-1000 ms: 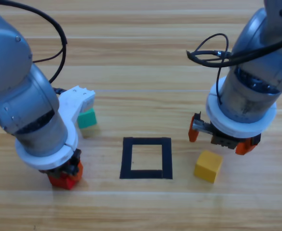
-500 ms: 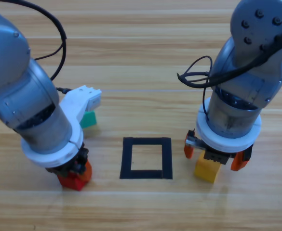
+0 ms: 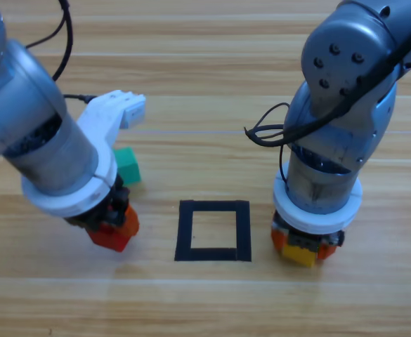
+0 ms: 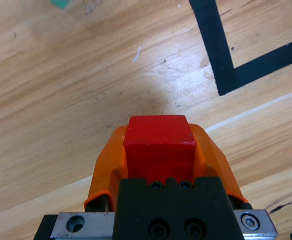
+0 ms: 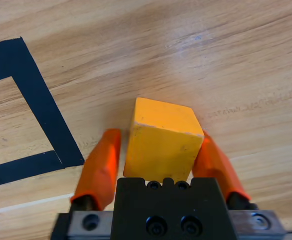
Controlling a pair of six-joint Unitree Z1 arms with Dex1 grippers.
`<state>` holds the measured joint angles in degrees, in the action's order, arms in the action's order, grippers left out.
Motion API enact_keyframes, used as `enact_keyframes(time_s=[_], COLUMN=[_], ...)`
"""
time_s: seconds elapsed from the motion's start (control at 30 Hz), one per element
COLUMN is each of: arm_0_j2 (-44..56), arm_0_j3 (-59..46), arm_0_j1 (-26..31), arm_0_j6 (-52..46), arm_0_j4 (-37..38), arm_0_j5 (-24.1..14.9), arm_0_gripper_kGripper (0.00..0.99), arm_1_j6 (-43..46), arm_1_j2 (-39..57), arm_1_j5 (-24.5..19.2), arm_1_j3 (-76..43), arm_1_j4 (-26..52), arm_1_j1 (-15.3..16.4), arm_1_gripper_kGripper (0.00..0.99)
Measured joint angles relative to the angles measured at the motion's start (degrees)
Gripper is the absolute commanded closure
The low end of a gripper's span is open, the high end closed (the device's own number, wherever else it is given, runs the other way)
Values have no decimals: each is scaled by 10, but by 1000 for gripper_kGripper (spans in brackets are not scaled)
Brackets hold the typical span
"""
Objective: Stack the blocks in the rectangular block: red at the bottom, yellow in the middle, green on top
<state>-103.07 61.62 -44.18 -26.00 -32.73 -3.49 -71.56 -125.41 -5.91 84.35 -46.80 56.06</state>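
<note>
My left gripper (image 3: 111,228) (image 4: 158,131) is shut on the red cube (image 3: 108,237) (image 4: 158,142) and holds it just above the table, left of the black tape rectangle (image 3: 185,232) (image 4: 213,45). At the rectangle's right side, my right gripper (image 3: 303,244) (image 5: 158,139) is down over the yellow cube (image 3: 301,255) (image 5: 161,142), which rests on the table. Its jaws are open and straddle the cube: the right jaw touches it and the left jaw stands a small gap away. The green cube (image 3: 128,166) sits on the table behind the left gripper, partly hidden by the arm.
The tape rectangle (image 5: 41,105) holds only bare wood inside. A black cable (image 3: 265,133) loops off the right arm above the table. Bare table lies along the front edge and behind the rectangle.
The left gripper has risen and shifted slightly right with the red cube in it. The right arm has moved forward and down, bringing its jaws astride the yellow cube.
</note>
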Motion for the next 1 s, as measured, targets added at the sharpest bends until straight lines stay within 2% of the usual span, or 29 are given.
enact_keyframes(time_s=[0.1, 0.13, 0.3, 0.47, 0.53, 0.7, 0.77, 1.0], arm_0_j2=[3, 8, 30, 42, 43, 20, -7, -132], arm_0_j3=[25, 36, 76, 87, 88, 157, 204, 359], arm_0_j1=[0, 0, 0, 1, 1, 1, -1, -37], arm_0_j6=[5, 5, 5, 5, 5, -20, -31, -103], arm_0_j4=[-27, -38, -69, -80, -83, -138, -162, -252], arm_0_j5=[0, 0, 0, -2, -2, -21, -28, -38], arm_0_gripper_kGripper=[876, 876, 916, 918, 929, 927, 929, 952], arm_1_j6=[15, 39, 157, 241, 306, 311, 311, 311], arm_1_j2=[1, 3, 40, 137, 173, 186, 186, 165], arm_1_j5=[-5, -10, -35, -38, -38, -17, -1, 3], arm_1_j3=[8, 9, 9, -3, -15, -22, -22, -22], arm_1_j4=[-17, -26, -67, -81, -83, -83, -83, -83], arm_1_j1=[0, 0, 0, -7, -11, -19, -23, -42], arm_1_gripper_kGripper=[978, 990, 990, 990, 990, 990, 990, 990])
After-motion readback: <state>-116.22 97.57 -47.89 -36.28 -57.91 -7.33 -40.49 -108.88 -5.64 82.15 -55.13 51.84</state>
